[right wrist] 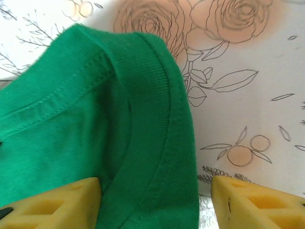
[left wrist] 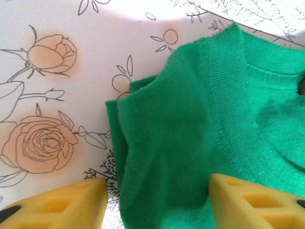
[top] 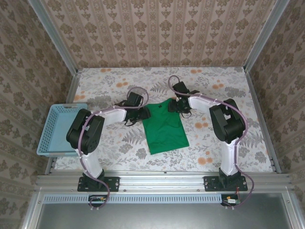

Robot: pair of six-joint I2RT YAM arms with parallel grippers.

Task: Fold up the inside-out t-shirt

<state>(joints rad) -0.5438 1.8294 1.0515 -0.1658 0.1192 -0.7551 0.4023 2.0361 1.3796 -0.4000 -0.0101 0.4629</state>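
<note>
Left gripper (left wrist: 157,183) spread | right gripper (right wrist: 156,183) spread | t-shirt (left wrist: 190,119) collar between both jaws

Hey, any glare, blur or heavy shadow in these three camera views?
Top external: even light, sharp, t-shirt clear. Left wrist: tablecloth washed out by glare, cloth weave sharp. Right wrist: similar glare on the tablecloth, near yellow fingertips slightly soft.

Floral-covered table (top: 228,143). Flat on its middle, a green t-shirt (top: 165,126) folded narrow. At the left edge, a light-blue basket (top: 59,129), perhaps overhanging.
</note>
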